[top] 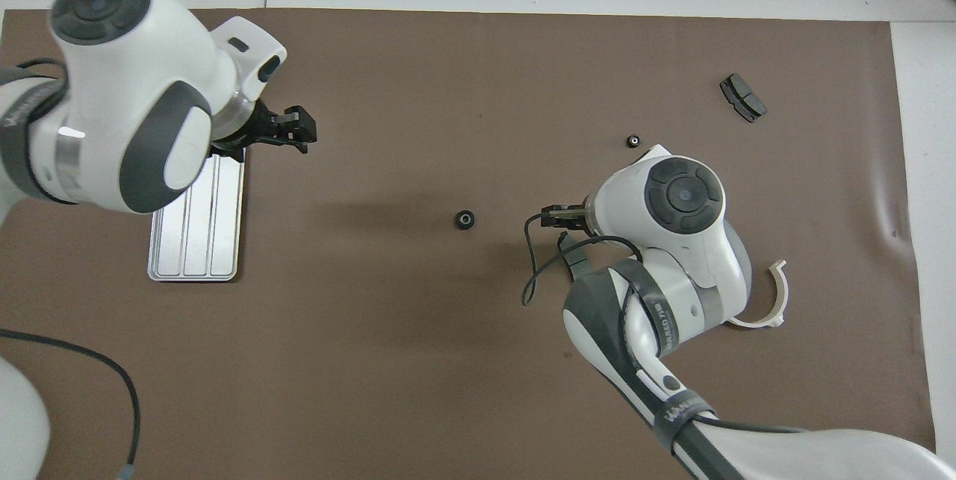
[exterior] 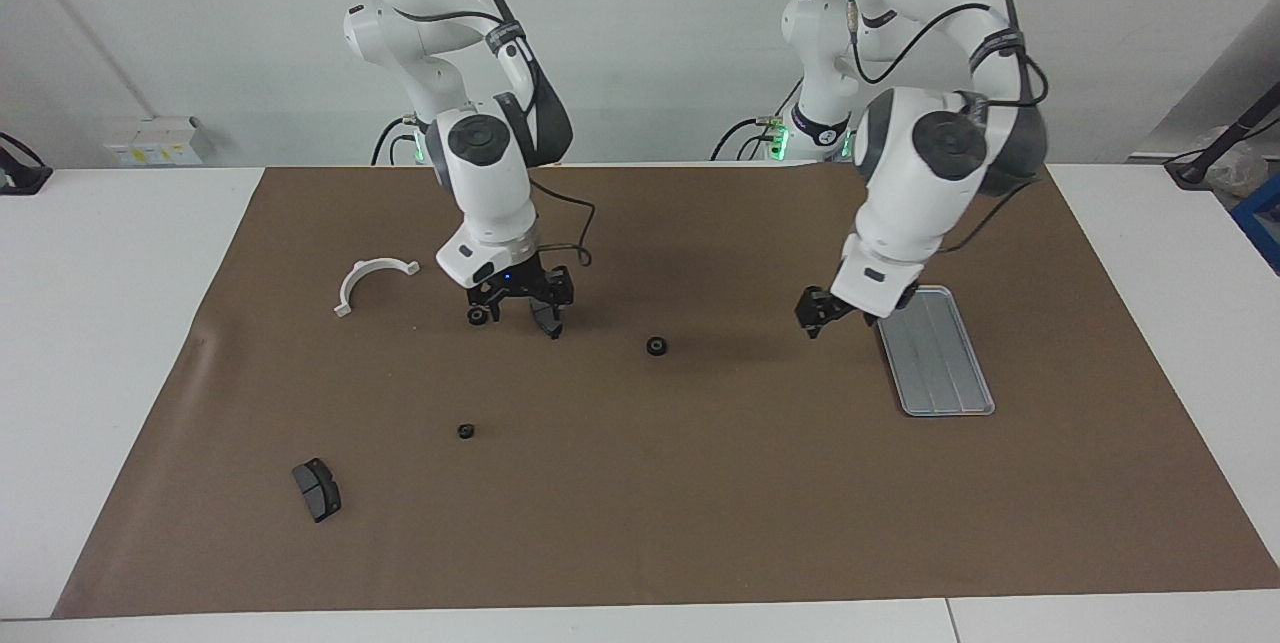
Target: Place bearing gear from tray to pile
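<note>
A black bearing gear (exterior: 656, 346) lies alone on the brown mat mid-table; it also shows in the overhead view (top: 464, 219). The silver grooved tray (exterior: 940, 363) (top: 196, 241) has nothing on the part I can see. My left gripper (exterior: 815, 313) (top: 297, 129) hangs open and empty over the mat at the tray's edge. The pile is scattered toward the right arm's end: a white half-ring bracket (exterior: 368, 278), a brake pad (exterior: 548, 321), a second pad (exterior: 317, 489) and a small gear (exterior: 465, 431). My right gripper (exterior: 520, 306) is low over the first pad.
A small black round part (exterior: 478, 316) sits just beside the right gripper. In the overhead view the right arm covers part of the nearer pad (top: 576, 262) and part of the bracket (top: 773, 297). The brown mat (exterior: 700, 523) covers the white table.
</note>
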You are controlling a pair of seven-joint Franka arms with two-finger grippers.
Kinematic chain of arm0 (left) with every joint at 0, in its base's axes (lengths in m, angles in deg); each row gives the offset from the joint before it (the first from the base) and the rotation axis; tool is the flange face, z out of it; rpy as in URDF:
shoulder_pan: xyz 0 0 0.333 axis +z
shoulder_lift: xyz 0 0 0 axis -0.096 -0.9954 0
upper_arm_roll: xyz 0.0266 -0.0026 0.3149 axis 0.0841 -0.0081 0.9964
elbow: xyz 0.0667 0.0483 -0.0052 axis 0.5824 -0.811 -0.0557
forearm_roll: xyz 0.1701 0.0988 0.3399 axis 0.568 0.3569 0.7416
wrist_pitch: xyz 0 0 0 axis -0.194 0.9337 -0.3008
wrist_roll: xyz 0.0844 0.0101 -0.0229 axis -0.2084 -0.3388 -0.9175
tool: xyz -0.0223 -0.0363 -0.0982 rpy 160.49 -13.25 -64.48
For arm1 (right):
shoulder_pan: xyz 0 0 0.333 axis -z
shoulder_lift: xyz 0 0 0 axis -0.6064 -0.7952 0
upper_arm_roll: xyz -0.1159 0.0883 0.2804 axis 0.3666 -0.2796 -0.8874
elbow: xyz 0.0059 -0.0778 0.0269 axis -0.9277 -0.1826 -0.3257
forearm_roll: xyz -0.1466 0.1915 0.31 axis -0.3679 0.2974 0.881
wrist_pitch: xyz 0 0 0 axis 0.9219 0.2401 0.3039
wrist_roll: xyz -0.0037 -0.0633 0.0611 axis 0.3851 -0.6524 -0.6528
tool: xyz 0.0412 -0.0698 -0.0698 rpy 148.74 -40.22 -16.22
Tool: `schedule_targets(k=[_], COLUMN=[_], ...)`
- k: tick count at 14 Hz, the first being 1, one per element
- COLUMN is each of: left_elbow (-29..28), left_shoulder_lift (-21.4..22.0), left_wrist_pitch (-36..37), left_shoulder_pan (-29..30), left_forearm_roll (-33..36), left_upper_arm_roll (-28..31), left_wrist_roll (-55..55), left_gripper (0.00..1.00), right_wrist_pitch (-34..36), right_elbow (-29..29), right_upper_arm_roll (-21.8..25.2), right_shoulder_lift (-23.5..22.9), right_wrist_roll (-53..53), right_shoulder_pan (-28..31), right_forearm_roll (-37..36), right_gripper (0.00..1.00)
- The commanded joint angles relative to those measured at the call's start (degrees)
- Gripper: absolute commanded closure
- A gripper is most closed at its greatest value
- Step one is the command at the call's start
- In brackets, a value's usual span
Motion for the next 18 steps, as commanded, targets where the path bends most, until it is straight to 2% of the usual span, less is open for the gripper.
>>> schedule_targets(k=[1, 3, 6, 8, 12, 14, 16, 18], left_elbow=[2.8, 3.3, 10.3, 14.8, 14.4, 7.8, -0.2, -5.6], left_shoulder_lift=[-0.8, -0.5, 0.1, 1.0, 7.5, 12.7, 17.5, 20.5], left_wrist_pitch=[5.9, 7.2, 15.5, 20.8, 22.9, 22.5, 19.2, 16.1], left_shoulder_pan=[8.6, 11.7, 12.4, 12.5, 11.5, 11.5, 11.4, 11.3], left_forearm_roll=[-0.9, -0.8, -0.6, -0.5, -0.4, -0.6, -0.6, -0.5], left_upper_arm_roll=[-0.8, -0.3, 0.1, 0.1, -0.6, -0.7, -0.8, -0.8], left_wrist_roll=[14.7, 20.3, 21.1, 21.0, 20.6, 20.8, 20.8, 20.9], left_gripper=[0.09, 0.09, 0.08, 0.07, 0.0, 0.0, 0.0, 0.0], right_wrist_pitch=[2.9, 2.8, 2.9, 2.6, -1.1, -1.1, -1.8, -2.0], right_elbow=[8.3, 13.7, 22.6, 23.6, 22.8, 21.5, 20.7, 20.4], right_upper_arm_roll=[-0.1, -0.1, -0.1, -0.1, 0.0, 0.0, 0.1, 0.1], right_shoulder_lift=[-5.7, -10.4, -18.6, -20.5, -22.0, -21.9, -21.9, -21.9], right_wrist_roll=[3.1, 7.4, 12.5, 13.6, 13.9, 14.0, 14.1, 14.3], right_shoulder_pan=[-4.1, -7.5, -10.0, -11.8, -12.1, -12.7, -12.6, -12.4], right_forearm_roll=[0.5, -0.2, -3.1, -3.8, -5.7, -5.8, -5.9, -6.0], right_gripper=[0.0, 0.0, 0.0, 0.0, 0.0, 0.03, 0.15, 0.31])
